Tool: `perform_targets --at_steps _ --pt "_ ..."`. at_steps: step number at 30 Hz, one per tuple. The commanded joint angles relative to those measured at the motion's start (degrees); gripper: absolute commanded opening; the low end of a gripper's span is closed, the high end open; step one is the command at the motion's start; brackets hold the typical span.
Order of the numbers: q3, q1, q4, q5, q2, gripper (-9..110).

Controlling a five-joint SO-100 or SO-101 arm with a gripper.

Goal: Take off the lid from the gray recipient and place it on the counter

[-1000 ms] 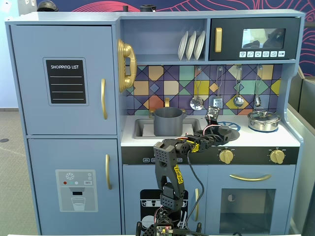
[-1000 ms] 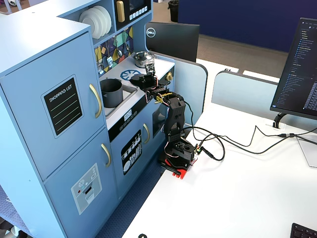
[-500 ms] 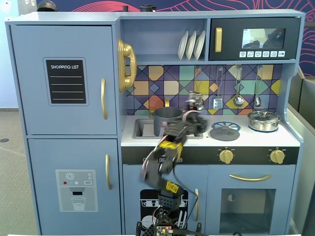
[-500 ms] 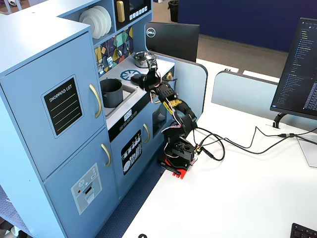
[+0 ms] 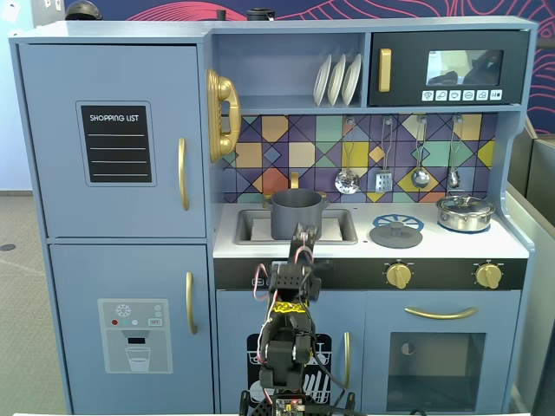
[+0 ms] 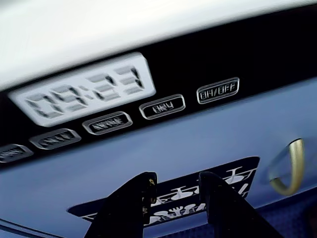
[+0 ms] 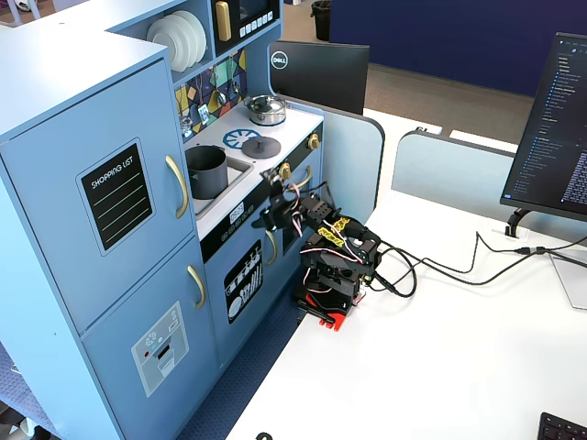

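The dark-gray pot (image 5: pixel 296 214) stands uncovered in the sink cut-out; it also shows in the other fixed view (image 7: pixel 206 171). The flat dark-gray lid (image 5: pixel 396 233) with its small knob lies on the blue burner mark of the white counter (image 5: pixel 364 245), to the pot's right, and shows in the other fixed view too (image 7: pixel 264 144). My gripper (image 5: pixel 303 239) hangs in front of the counter's front edge, below the pot and apart from it. In the wrist view my gripper (image 6: pixel 176 186) is open and empty, facing the black control strip and the blue door.
A shiny silver pot (image 5: pixel 465 212) with a glass lid stands at the counter's right end. Gold knobs (image 5: pixel 399 275) stick out of the black front strip. The arm's base (image 7: pixel 335 275) stands on a white desk with cables; a monitor (image 7: pixel 555 128) stands at the right.
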Motion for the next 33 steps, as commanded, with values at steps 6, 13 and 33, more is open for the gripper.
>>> perform_targets --at_steps 6,13,33 --pt "13.18 -6.94 -15.38 -0.97 -0.62 0" --pt "13.18 -5.1 15.73 -6.24 9.67 0" --pt "13.27 -5.1 43.33 -4.48 12.04 4"
